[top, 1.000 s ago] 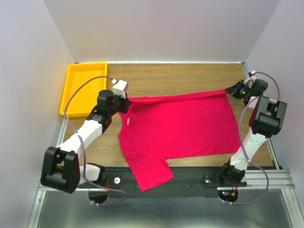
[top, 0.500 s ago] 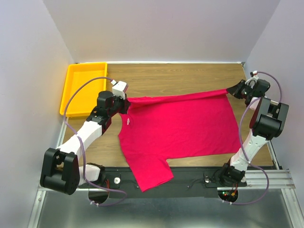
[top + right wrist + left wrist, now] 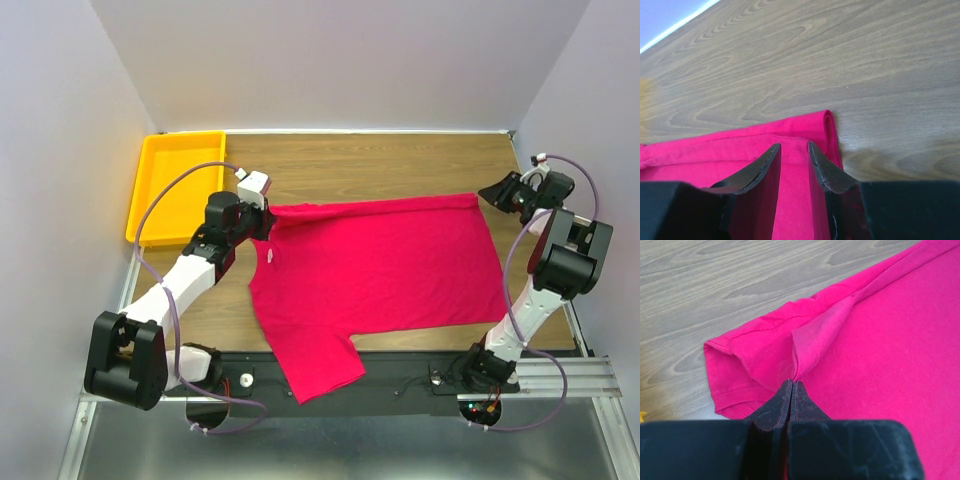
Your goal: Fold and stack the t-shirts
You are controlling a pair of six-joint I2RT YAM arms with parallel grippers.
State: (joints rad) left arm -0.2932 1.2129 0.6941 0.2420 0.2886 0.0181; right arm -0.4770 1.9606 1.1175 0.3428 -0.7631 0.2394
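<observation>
The crimson t-shirt (image 3: 380,265) lies spread across the wooden table, with one sleeve (image 3: 322,368) hanging over the near edge. My left gripper (image 3: 268,216) is at the shirt's far left corner. In the left wrist view its jaws (image 3: 791,383) are shut on a pinched ridge of the red t-shirt (image 3: 890,340), with a folded sleeve hem (image 3: 732,365) just beyond. My right gripper (image 3: 494,193) sits just off the far right corner. In the right wrist view it (image 3: 794,146) stands open over the flat cloth (image 3: 715,155), beside the folded hem corner (image 3: 829,127).
A yellow tray (image 3: 150,215) sits at the far left of the table, beside the left arm. Bare wood (image 3: 380,165) stretches behind the shirt to the back wall. The table's right edge runs close to the right arm (image 3: 560,260).
The right gripper opened and let go of the shirt's far right corner, which settled flat on the table. It drew back slightly to the right. The left arm stayed put.
</observation>
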